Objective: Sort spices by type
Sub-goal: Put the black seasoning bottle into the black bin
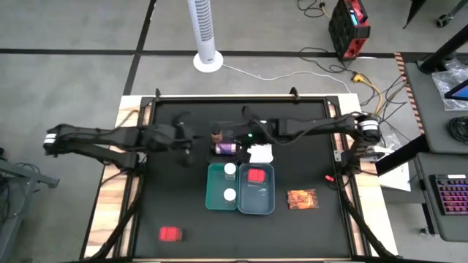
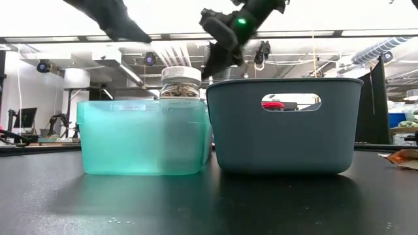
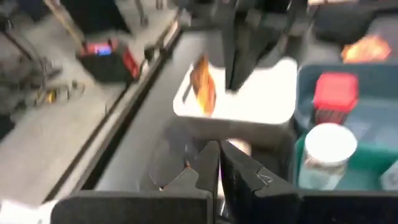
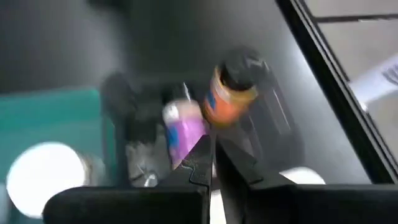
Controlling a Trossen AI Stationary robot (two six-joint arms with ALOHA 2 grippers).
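Both grippers, left (image 1: 189, 148) and right (image 1: 247, 136), hover pinched together and empty over the tabletop's middle. Two jars (image 1: 230, 171) sit in the teal tray (image 1: 214, 196), a red box (image 1: 255, 175) in the grey-blue one (image 1: 268, 204), grouped by type (evidently). Dark bottles (image 1: 224, 147) lie behind; another box (image 1: 170, 234) and packet (image 1: 302, 199) wait outside.

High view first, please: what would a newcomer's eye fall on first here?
Probably the teal tray and grey-blue tray side by side at the table's middle, two white-capped jars in the teal one and a red box in the other. Next, a second red box lies alone near the front left, and an orange packet lies right of the trays.
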